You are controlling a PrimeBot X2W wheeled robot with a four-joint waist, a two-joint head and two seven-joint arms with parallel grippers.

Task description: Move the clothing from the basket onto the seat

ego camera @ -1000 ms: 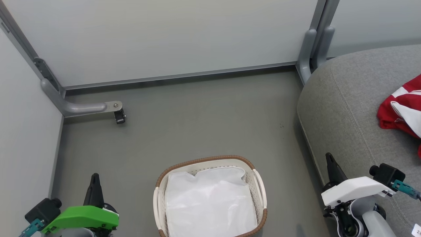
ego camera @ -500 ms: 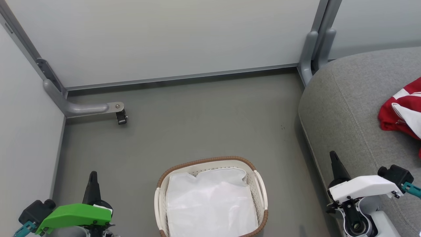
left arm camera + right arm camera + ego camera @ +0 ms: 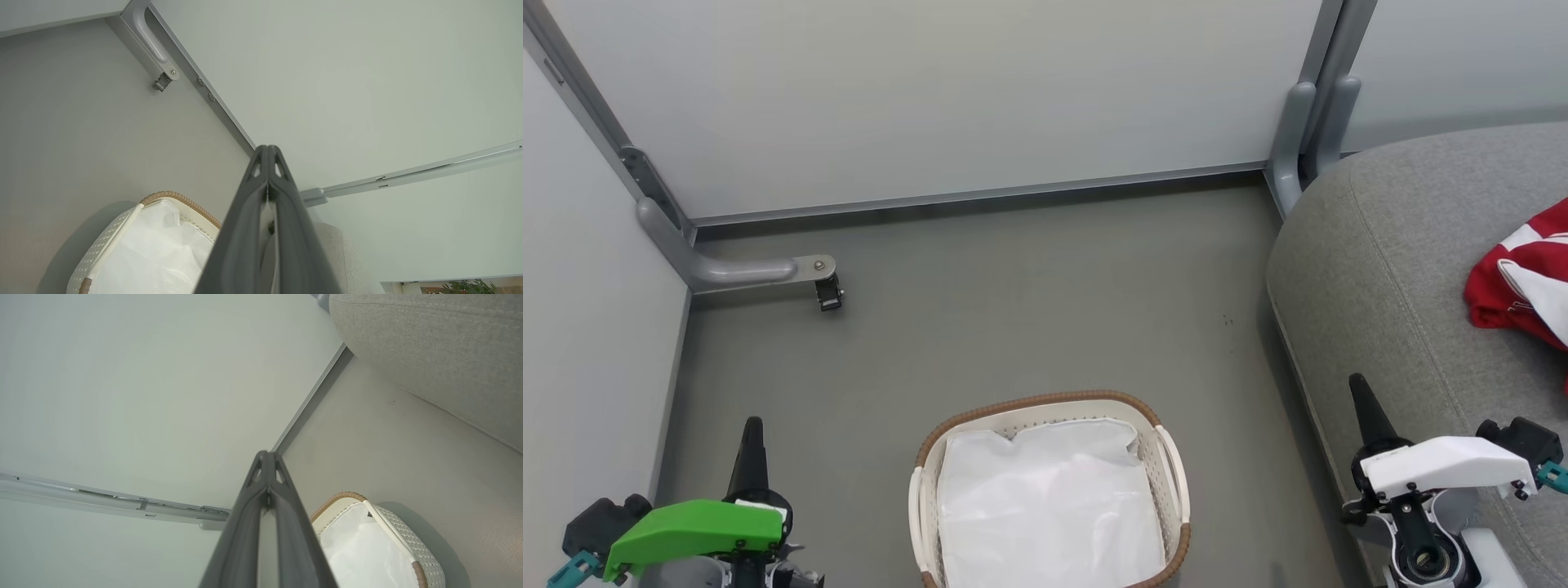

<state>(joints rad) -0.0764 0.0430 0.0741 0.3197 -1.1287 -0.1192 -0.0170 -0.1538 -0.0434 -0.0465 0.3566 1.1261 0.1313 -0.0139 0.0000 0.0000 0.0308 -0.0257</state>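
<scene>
The small, oval, white perforated plastic basket (image 3: 1036,399) with a brown woven-look rim sits on the grey-green floor (image 3: 1013,310), at the bottom edge of the head view, midway across. A crumpled white liner cloth (image 3: 1045,506) lies inside it. To the right, the large rounded grey fabric seat (image 3: 1388,269) rises beside the floor, apart from the basket. The red clothing (image 3: 1515,278) with white trim lies bunched on the seat's far right. The picture's edge cuts it off, so it may be one piece or several.

The left gripper (image 3: 752,425), under a green cover, hangs to the left of the basket with its two dark fingers pressed together and nothing between them. The left wrist view shows the left gripper's tips (image 3: 267,150) meeting. The right gripper (image 3: 1357,384), under a white cover, hangs at the seat's near edge, right of the basket. Its fingers are likewise pressed together, and the right wrist view shows them (image 3: 267,454) empty. Pale partition panels (image 3: 931,98) close off the far side.
</scene>
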